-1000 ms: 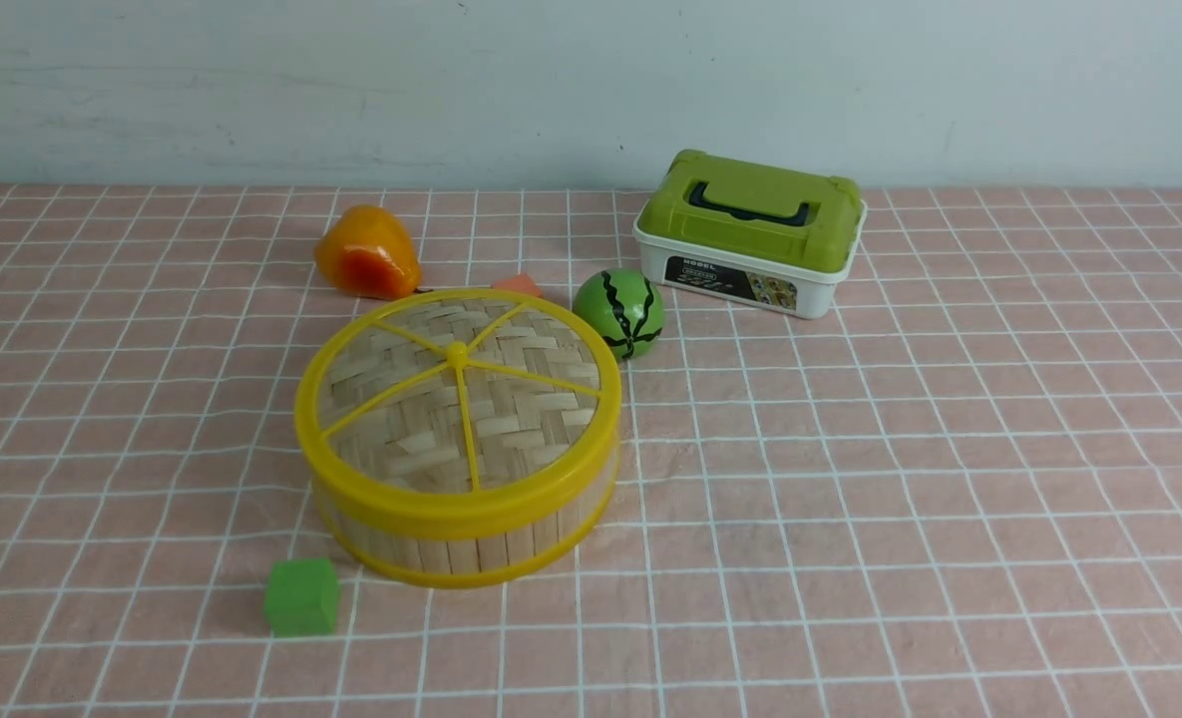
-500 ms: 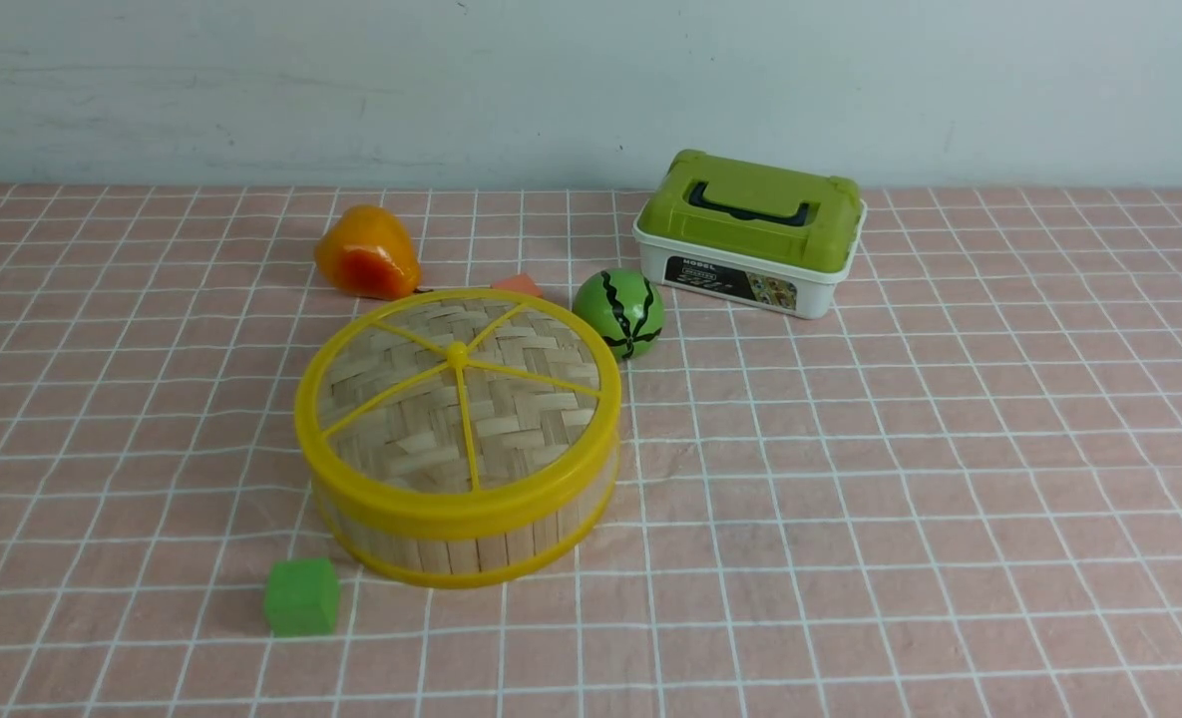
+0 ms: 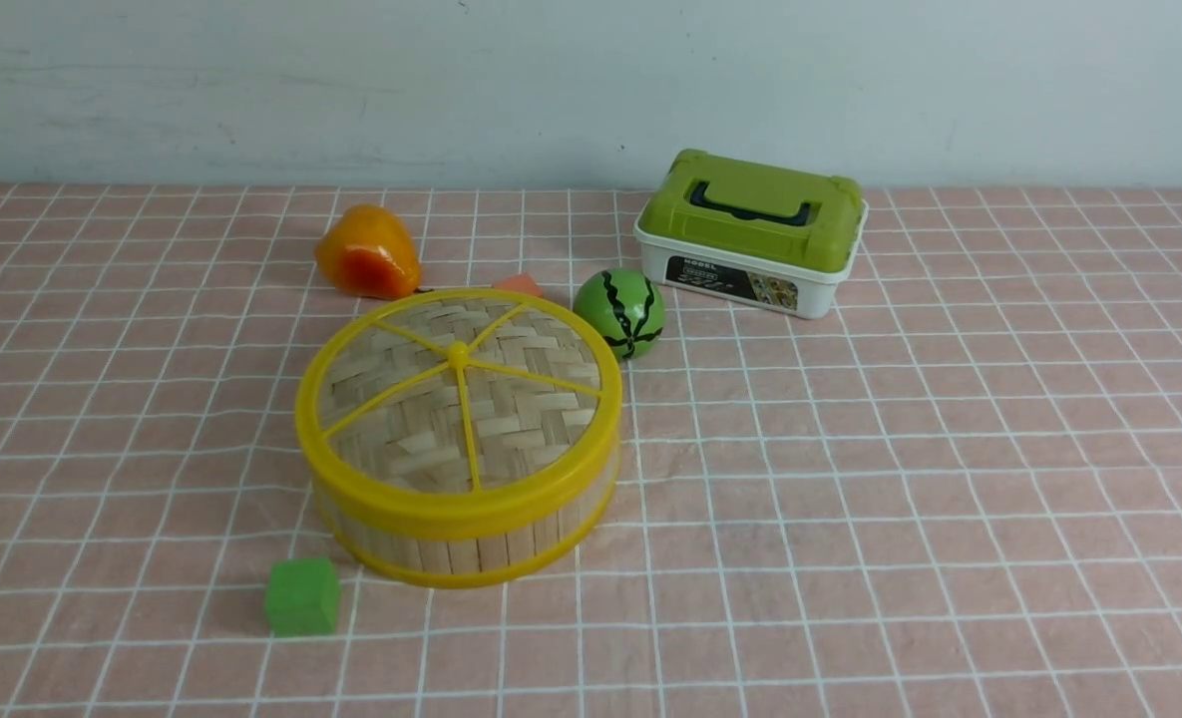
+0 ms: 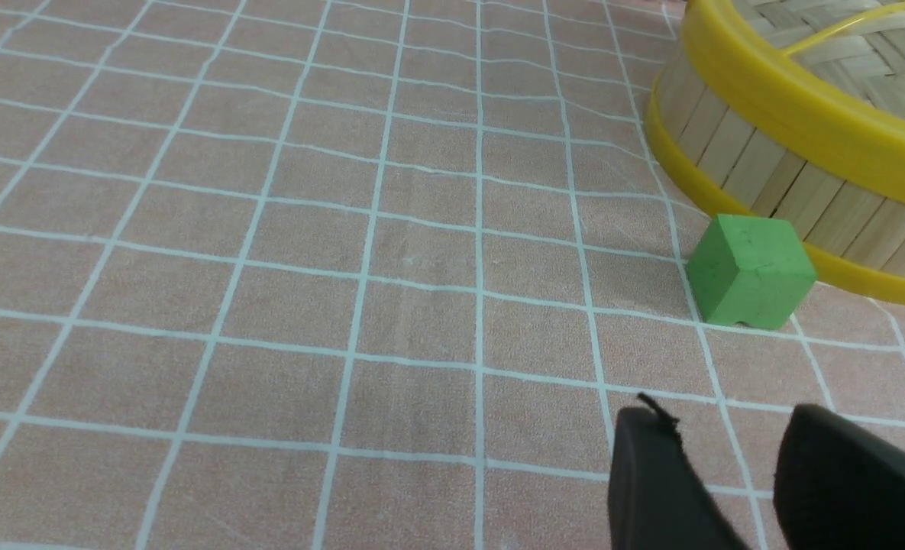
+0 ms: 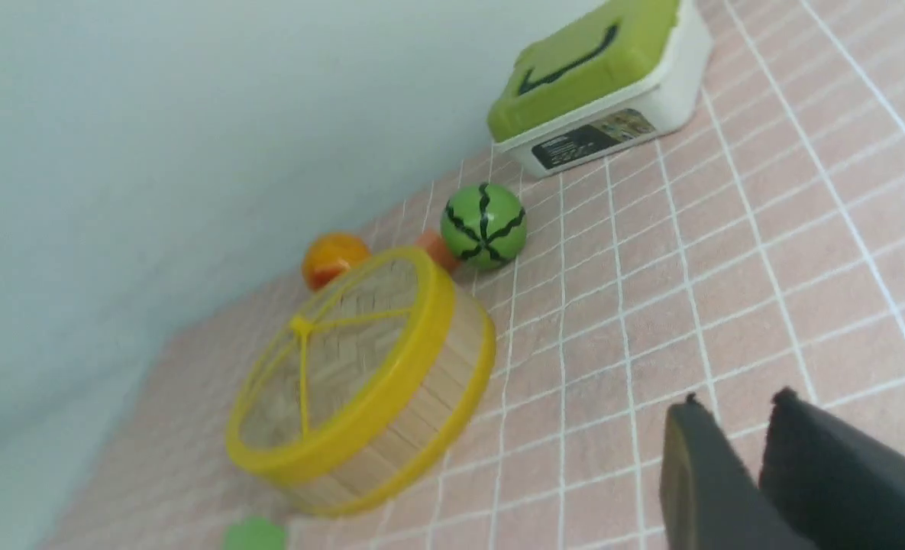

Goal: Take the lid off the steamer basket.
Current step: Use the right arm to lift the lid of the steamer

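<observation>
Left claw: the left gripper (image 4: 727,439) has its two tips apart, with nothing between them but a look at the table (image 4: 421,321).
Right claw: the right gripper (image 5: 738,412) has its tips a little bit apart, and it holds nothing.
Green block: the green block (image 3: 302,596) sits close to the basket, on the near side, toward the robot's left. Go around it or over it, and don't bump it.
Basket: the steamer basket (image 3: 463,555) sits flat on the table, left of the middle. It should stay down when the lid goes up.
Lid: the lid (image 3: 401,419) is on top of the basket, so the job looks to be at its start.
Knob: the little yellow knob (image 3: 458,354) is in the middle of the lid. I think it is the best bit to grab. Come down right over it, tips wide enough to go one on each side, then squeeze. It is small, so a crooked pinch could slip. Lift slow and straight up, so the basket won't tip or come too.
Melon ball: the green striped ball (image 3: 620,314) is just beside the basket's far right side. A push might make it roll.
Orange things: the pinkish block (image 3: 518,285) and the orange fruit (image 3: 367,251) are behind the basket.
Box: the white box with a green top (image 3: 800,289) is farther back. Leave it alone.
</observation>
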Available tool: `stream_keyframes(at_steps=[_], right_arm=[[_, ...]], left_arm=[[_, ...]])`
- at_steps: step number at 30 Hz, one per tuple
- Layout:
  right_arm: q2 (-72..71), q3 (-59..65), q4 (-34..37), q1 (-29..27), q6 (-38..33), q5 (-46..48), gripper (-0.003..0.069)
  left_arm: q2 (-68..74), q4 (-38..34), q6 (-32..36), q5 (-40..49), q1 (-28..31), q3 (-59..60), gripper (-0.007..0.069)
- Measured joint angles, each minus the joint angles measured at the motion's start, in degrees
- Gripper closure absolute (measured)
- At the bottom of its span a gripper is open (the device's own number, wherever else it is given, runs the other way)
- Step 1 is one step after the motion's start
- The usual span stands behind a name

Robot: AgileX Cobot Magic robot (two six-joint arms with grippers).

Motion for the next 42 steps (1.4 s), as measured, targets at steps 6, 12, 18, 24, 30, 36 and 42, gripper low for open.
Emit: stream_keyframes(at_steps=[6,12,18,24,30,36,42], right_arm=[[25.3,-28.6,-8.7,0.0,-9.9,20.1,0.0679],[45.0,-50.9,-9.2,0.4,-23.9,37.7,0.0665],[60.5,-65.7,-14.2,9.5,-24.9,42.4,0.0659],[76.4,-81.4,-26.2,23.9,-17.2,43.3,0.0658],[93.1,-98.1,-34.4,33.8,-11.2,43.4,0.0650],[110.4,-116.5,-33.7,36.4,-8.2,43.4,0.0593],[120.9,-125.7,-31.0,36.5,-6.9,43.4,0.0411]], left_arm=[[0.0,0.0,0.0,0.0,0.0,0.0,0.0386],[0.0,0.0,0.0,0.0,0.0,0.0,0.0386],[0.0,0.0,0.0,0.0,0.0,0.0,0.0386],[0.0,0.0,0.0,0.0,0.0,0.0,0.0386],[0.0,0.0,0.0,0.0,0.0,0.0,0.0386],[0.0,0.0,0.0,0.0,0.0,0.0,0.0386],[0.0,0.0,0.0,-0.3,0.0,0.0,0.0386]])
